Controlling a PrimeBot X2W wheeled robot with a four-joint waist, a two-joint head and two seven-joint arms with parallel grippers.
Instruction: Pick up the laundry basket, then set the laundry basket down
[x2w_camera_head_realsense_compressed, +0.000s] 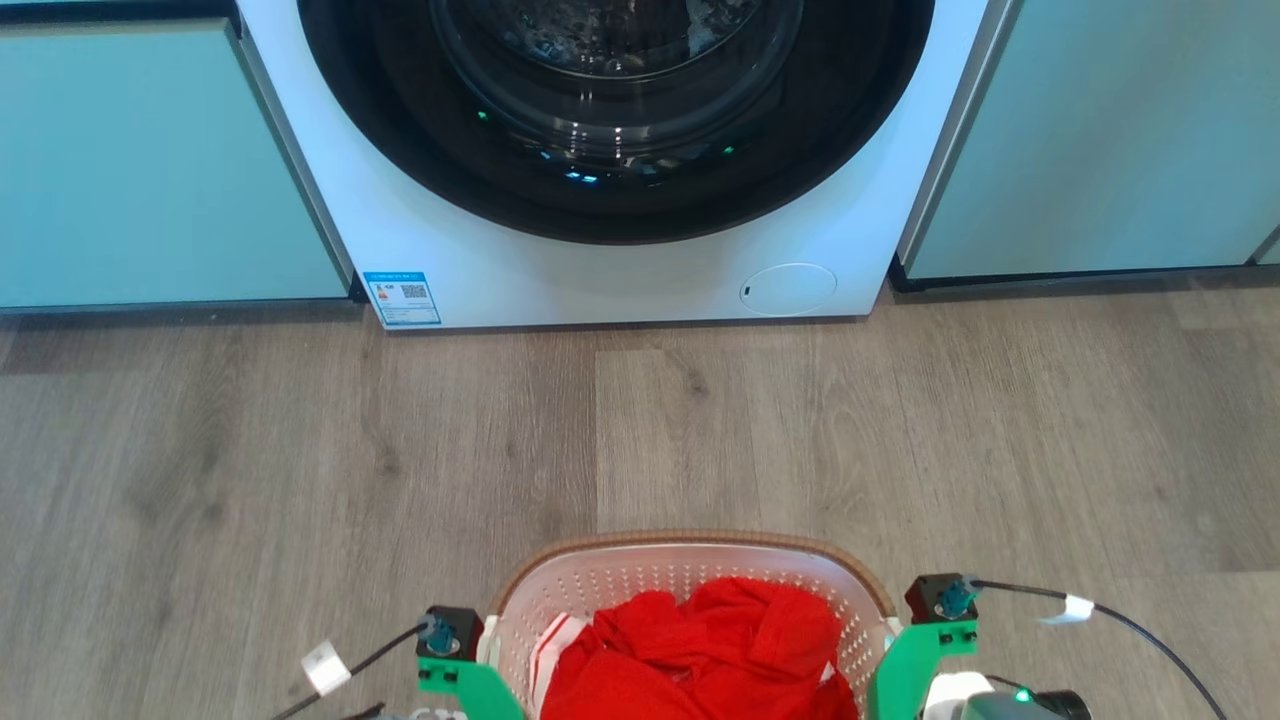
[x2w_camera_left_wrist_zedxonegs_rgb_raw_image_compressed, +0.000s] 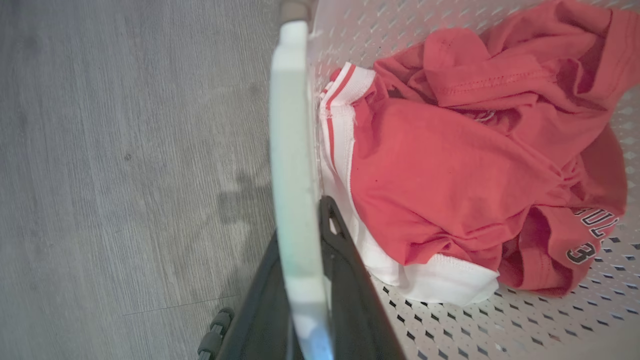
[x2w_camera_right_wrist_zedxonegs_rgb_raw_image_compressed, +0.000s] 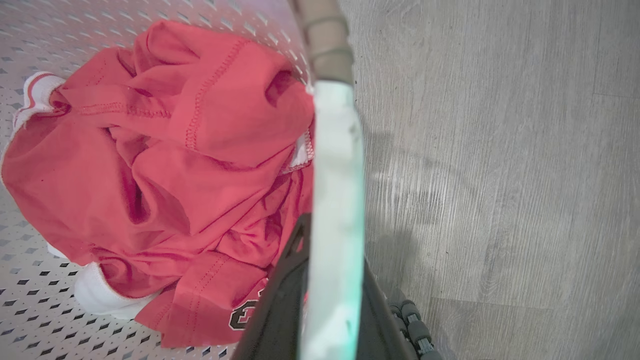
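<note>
Laundry basket (x2w_camera_head_realsense_compressed: 690, 542) at six o'clock in the head view, close under the robot, with a red garment (x2w_camera_head_realsense_compressed: 710, 650) heaped inside. Left tool (x2w_camera_left_wrist_zedxonegs_rgb_raw_image_compressed: 302, 225) closed narrow on the left handle (x2w_camera_left_wrist_zedxonegs_rgb_raw_image_compressed: 292, 150), one finger either side; right tool (x2w_camera_right_wrist_zedxonegs_rgb_raw_image_compressed: 335, 240) clamped likewise on the right handle (x2w_camera_right_wrist_zedxonegs_rgb_raw_image_compressed: 335, 160). Grasp made; cannot tell whether clear of the floor (x2w_camera_head_realsense_compressed: 300, 450). Next calls for holding both sides still, then letting go of the handles. Washing machine (x2w_camera_head_realsense_compressed: 560, 285) at twelve o'clock, well apart; teal cabinets (x2w_camera_head_realsense_compressed: 150, 160) at ten and two. Bare wooden floor between.
</note>
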